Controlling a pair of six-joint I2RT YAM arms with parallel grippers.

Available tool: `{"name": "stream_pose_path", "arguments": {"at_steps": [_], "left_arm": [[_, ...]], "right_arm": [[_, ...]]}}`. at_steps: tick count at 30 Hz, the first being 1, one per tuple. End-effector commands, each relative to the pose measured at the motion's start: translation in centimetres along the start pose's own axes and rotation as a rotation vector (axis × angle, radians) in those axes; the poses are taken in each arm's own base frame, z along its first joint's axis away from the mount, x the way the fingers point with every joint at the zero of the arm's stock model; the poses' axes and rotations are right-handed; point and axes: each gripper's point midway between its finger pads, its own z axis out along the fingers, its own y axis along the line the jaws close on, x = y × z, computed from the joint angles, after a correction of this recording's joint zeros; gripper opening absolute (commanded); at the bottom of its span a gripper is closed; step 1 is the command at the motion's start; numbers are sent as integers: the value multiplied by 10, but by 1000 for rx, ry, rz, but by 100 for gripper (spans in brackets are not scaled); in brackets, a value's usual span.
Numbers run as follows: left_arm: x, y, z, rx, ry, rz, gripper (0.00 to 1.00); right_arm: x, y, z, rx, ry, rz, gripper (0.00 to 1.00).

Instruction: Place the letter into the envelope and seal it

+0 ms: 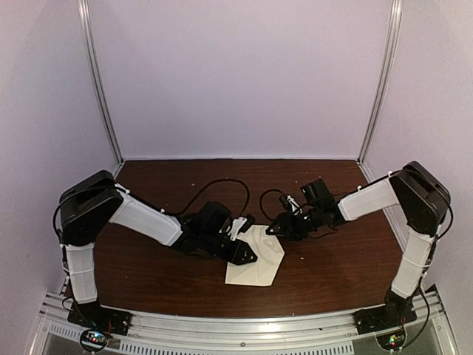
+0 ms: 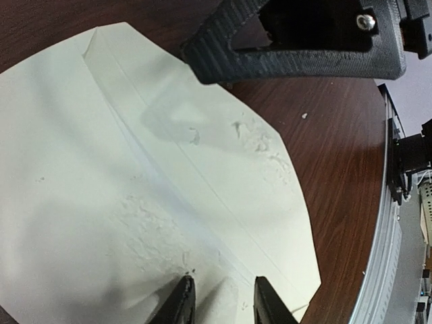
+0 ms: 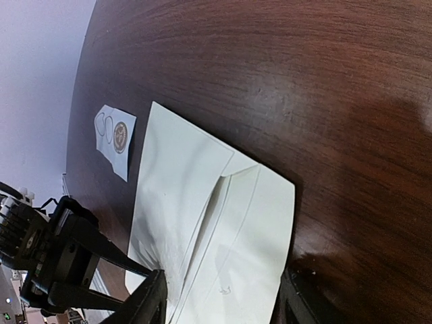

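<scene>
- Left tool (image 2: 219, 305), jaws a narrow gap apart and holding nothing, sits low over the envelope (image 2: 135, 202), which lies askew at mid-width of the desk (image 1: 340, 274), close to its near edge.
- Right tool (image 3: 223, 307), jaws wide and empty, straddles the envelope's far-right end.
- Envelope's long axis runs from the right tool toward the left arm.
- Both reach it, and the left is further over the paper.

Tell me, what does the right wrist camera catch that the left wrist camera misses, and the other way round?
Only the right wrist view shows the small white sticker card lying beside the envelope. Only the left wrist view shows rough scuffed patches on the paper up close. Both show the cream envelope lying on the dark wooden table.
</scene>
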Motion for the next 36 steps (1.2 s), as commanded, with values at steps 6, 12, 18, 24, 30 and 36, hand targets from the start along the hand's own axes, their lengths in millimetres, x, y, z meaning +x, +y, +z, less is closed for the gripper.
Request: {"name": "stream_pose_path", "arguments": {"at_steps": [6, 12, 18, 24, 30, 36], "left_arm": [[8, 20, 6, -59, -9, -45, 30], [8, 20, 6, -57, -12, -51, 30], [4, 14, 6, -33, -22, -44, 30], [1, 10, 6, -7, -37, -45, 29], [-8, 3, -2, 6, -86, -47, 29], [-26, -8, -39, -43, -162, -5, 32]], "right_arm": [[6, 26, -9, -119, 28, 6, 56], [9, 40, -15, -171, 35, 11, 56], [13, 53, -11, -202, 38, 0, 56], [15, 59, 4, -227, 44, 8, 56], [10, 59, 11, -225, 30, 18, 56], [-9, 81, -15, -217, -41, -36, 60]]}}
